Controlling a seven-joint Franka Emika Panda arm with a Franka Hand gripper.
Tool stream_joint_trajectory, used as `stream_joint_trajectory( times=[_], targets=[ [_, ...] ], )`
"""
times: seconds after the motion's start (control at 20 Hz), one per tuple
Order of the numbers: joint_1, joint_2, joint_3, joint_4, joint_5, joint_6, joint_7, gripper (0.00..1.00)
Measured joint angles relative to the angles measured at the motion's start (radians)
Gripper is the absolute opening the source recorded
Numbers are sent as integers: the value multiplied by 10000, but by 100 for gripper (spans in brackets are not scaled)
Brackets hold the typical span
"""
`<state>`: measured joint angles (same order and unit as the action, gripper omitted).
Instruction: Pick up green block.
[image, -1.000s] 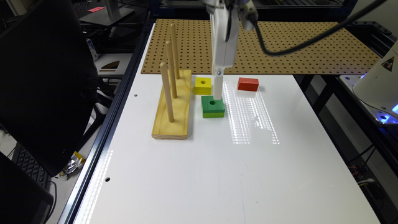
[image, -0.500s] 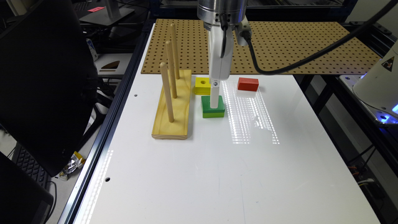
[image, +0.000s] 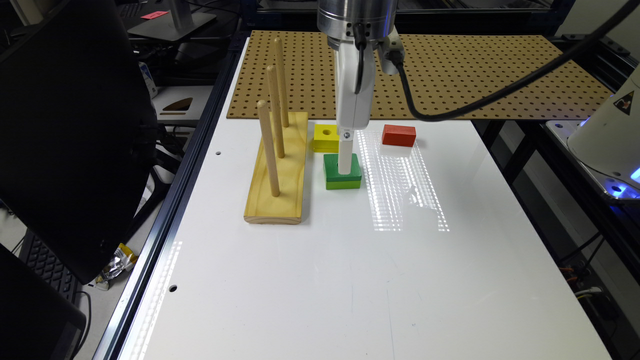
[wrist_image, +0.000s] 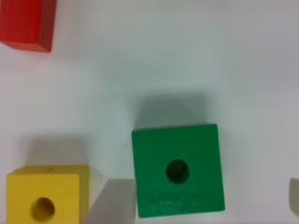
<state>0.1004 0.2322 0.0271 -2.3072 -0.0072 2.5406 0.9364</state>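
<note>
Spread apart, the jaws stand one on each side of the green block (wrist_image: 176, 176), as the wrist view shows: one pale finger (wrist_image: 114, 205) lies just beside one of its edges and the tip of the other peeps in past the opposite edge, with the block between them and nothing clenched. In the exterior view the gripper (image: 345, 159) hangs straight down as a smooth white body below a shiny metal wrist, its lower end in front of the block's top. That block is a flat square of painted wood with a dark green top, lighter lime sides and a round hole through its centre; it lies flat on the table (image: 350, 280), about midway across its width and near the pegboard edge. Just beside it, toward the pegboard, sits a smaller yellow block (image: 325, 138) with its own round hole, and a plain red rectangular block (image: 398, 135) lies well apart toward the exterior view's right. A pale wooden base (image: 278, 172) carrying three upright round dowels stands near the green block on the exterior view's left. The table is glossy white with streaks of reflected light, and a brown perforated pegboard (image: 450, 70) covers its far end. A thick black cable (image: 500, 95) curves away from the wrist.
</note>
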Motion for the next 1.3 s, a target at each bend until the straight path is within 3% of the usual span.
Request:
stream_joint_trajectory(
  times=[0.15, 0.45, 0.8, 1.3],
  targets=[
    [-89, 0, 2, 0, 0, 1, -90, 100],
    [-102, 44, 5, -5, 0, 13, -107, 100],
    [-100, 872, 13, 5, 0, 907, -109, 100],
    [-97, 997, 29, 52, 0, 969, -109, 100]
  ],
)
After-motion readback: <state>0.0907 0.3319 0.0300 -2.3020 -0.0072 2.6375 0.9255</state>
